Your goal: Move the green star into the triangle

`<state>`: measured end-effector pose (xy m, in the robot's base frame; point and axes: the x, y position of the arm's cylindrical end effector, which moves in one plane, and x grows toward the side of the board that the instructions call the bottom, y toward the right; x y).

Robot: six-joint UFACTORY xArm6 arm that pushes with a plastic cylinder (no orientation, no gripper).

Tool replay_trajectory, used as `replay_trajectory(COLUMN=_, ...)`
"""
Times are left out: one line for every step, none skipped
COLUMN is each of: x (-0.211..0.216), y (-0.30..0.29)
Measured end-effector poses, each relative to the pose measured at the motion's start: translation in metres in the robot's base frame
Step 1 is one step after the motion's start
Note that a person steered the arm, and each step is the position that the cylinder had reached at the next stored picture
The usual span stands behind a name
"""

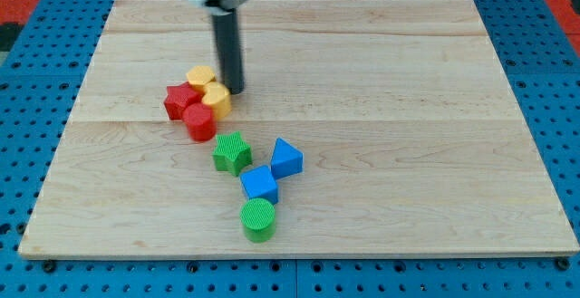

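Note:
The green star (232, 152) lies a little left of the board's middle. The blue triangle (286, 158) sits just to its right with a small gap between them. My tip (235, 90) is at the end of the dark rod, above the star toward the view's top, right beside the yellow blocks (210, 87). The tip is apart from the green star.
A red star (180, 100) and a red block (199, 122) cluster with the yellow blocks left of the tip. A blue cube (260, 184) and a green cylinder (258, 218) lie below the star and triangle. The wooden board (435, 108) rests on a blue pegboard.

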<state>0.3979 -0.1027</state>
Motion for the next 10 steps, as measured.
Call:
replay_trajectory(x=0.030, y=-0.017)
replay_trajectory(x=0.049, y=0.000)
replay_trajectory(x=0.088, y=-0.010)
replay_trajectory(x=0.089, y=-0.001)
replay_trajectory(x=0.075, y=0.066)
replay_trajectory(x=0.074, y=0.080)
replay_trajectory(x=0.067, y=0.080)
replay_trajectory(x=0.059, y=0.080)
replay_trajectory(x=0.032, y=0.113)
replay_trajectory(x=0.061, y=0.165)
